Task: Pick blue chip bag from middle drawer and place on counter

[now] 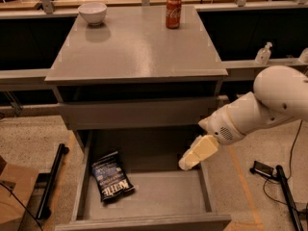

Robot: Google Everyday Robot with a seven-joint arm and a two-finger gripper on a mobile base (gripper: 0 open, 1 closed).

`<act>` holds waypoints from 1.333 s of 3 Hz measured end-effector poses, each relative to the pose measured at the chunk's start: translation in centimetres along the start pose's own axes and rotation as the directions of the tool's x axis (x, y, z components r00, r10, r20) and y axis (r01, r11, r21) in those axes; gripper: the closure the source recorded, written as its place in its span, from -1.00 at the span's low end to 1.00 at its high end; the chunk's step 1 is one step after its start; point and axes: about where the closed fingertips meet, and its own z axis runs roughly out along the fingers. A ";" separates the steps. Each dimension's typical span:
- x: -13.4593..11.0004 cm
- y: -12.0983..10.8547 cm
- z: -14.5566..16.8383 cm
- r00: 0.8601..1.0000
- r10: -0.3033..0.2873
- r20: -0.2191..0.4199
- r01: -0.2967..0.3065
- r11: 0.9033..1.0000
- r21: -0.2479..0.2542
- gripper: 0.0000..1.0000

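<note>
Pincer (188, 161), cream-coloured, at the end of the white arm (262, 107), hangs over the right rear part of the open middle drawer (163, 194), its tip pointing down and to the left. Whether it is spread or pressed together cannot be told. Blue chip bag (111, 176) lies flat on the drawer floor at the left side, close to the left wall and well apart from the pincer. Counter (139, 52), above the drawer, carries a white bowl (92, 12) at its rear left and a red soda can (173, 12) near its rear right.
</note>
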 end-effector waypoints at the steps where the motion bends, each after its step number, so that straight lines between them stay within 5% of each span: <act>1: -0.6 -0.3 0.3 1.000 -0.001 0.019 0.001 1.000 0.015 -1.00; 2: -0.5 -0.3 0.3 1.000 0.002 0.023 -0.002 1.000 0.009 -1.00; 3: 0.1 -0.6 2.4 0.992 0.070 0.106 -0.066 0.997 -0.044 -1.00; 4: -0.1 -1.0 8.1 0.970 0.147 0.192 -0.125 0.985 -0.119 -1.00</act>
